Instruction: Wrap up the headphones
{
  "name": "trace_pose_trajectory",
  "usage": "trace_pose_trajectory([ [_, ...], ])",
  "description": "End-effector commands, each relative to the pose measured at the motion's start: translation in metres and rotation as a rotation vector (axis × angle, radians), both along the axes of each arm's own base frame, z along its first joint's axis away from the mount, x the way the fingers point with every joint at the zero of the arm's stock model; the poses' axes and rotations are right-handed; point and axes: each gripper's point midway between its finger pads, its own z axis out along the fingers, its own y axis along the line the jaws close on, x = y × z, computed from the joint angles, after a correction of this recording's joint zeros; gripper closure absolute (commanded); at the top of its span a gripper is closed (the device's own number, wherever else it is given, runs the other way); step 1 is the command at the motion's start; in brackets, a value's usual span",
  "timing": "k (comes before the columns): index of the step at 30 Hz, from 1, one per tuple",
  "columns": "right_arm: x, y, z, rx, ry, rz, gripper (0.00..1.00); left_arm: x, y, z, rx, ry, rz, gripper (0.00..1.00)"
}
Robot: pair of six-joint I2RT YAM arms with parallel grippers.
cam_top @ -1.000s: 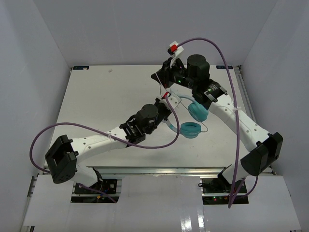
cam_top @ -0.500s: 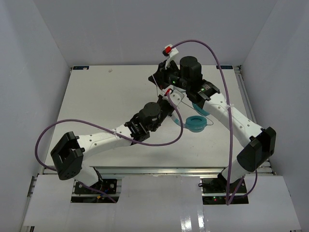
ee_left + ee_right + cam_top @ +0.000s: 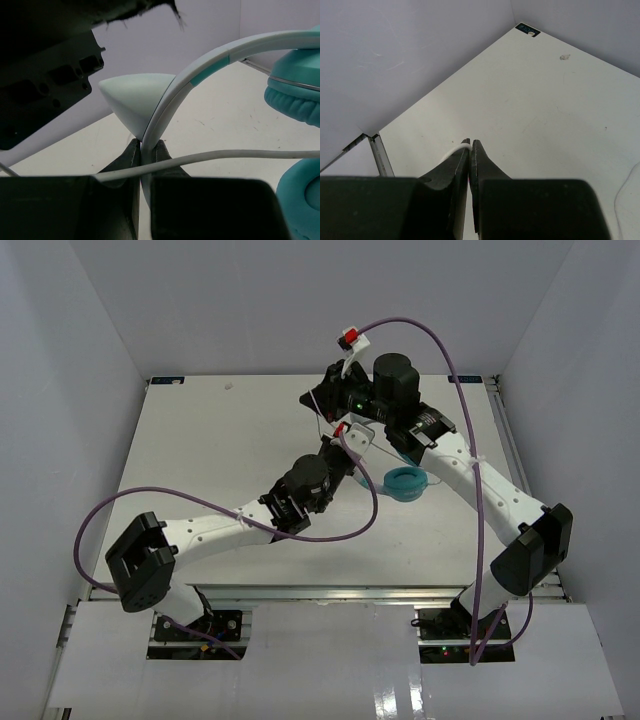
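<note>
The headphones have teal ear cups [image 3: 405,483] and a pale headband [image 3: 200,70]. My left gripper [image 3: 145,147] is shut on the headband and holds the headphones above the table; in the top view it [image 3: 343,454] sits just left of the cups. The thin white cord [image 3: 225,157] runs across in front of its fingers. Two teal ear cups [image 3: 300,95] show at the right of the left wrist view. My right gripper [image 3: 470,144] is shut on the white cord [image 3: 454,150], pinched at the fingertips. In the top view it [image 3: 312,400] is raised behind the left gripper.
The white table [image 3: 220,450] is walled in by pale panels on three sides. Purple robot cables [image 3: 450,360] loop above the right arm and beside the left arm [image 3: 200,505]. A small black label [image 3: 527,29] sits at the table's far corner.
The right gripper has moved slightly left with the cord. The left gripper has shifted slightly, and the ear cups have moved up and right under the right arm.
</note>
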Motion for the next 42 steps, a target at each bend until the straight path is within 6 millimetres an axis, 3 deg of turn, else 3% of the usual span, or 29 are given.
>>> trace_pose_trajectory([
  [1,-0.001,0.007,0.020,0.050,-0.040,0.014,0.92,-0.006,0.001,0.049,-0.175,-0.076,-0.015,1.00],
  [7,0.021,-0.004,0.015,0.013,-0.115,-0.051,0.92,-0.025,-0.006,0.054,-0.200,-0.042,-0.141,1.00],
  [11,0.028,-0.016,0.014,0.003,-0.143,-0.083,0.92,-0.040,0.011,0.070,-0.257,-0.035,-0.169,1.00],
  [20,0.052,-0.067,0.041,0.018,-0.220,-0.197,0.92,-0.060,0.027,0.041,-0.249,0.070,-0.214,1.00],
  [26,0.052,-0.092,0.057,0.044,-0.251,-0.224,0.92,-0.065,0.028,0.022,-0.214,0.131,-0.223,1.00],
  [31,0.059,-0.119,0.057,0.048,-0.252,-0.274,0.92,-0.069,0.031,0.017,-0.219,0.160,-0.230,1.00],
  [36,0.069,-0.148,0.044,0.051,-0.227,-0.324,0.92,-0.077,0.035,0.012,-0.238,0.207,-0.246,1.00],
  [42,0.071,-0.166,0.031,0.046,-0.207,-0.350,0.92,-0.082,0.042,0.005,-0.242,0.253,-0.241,1.00],
])
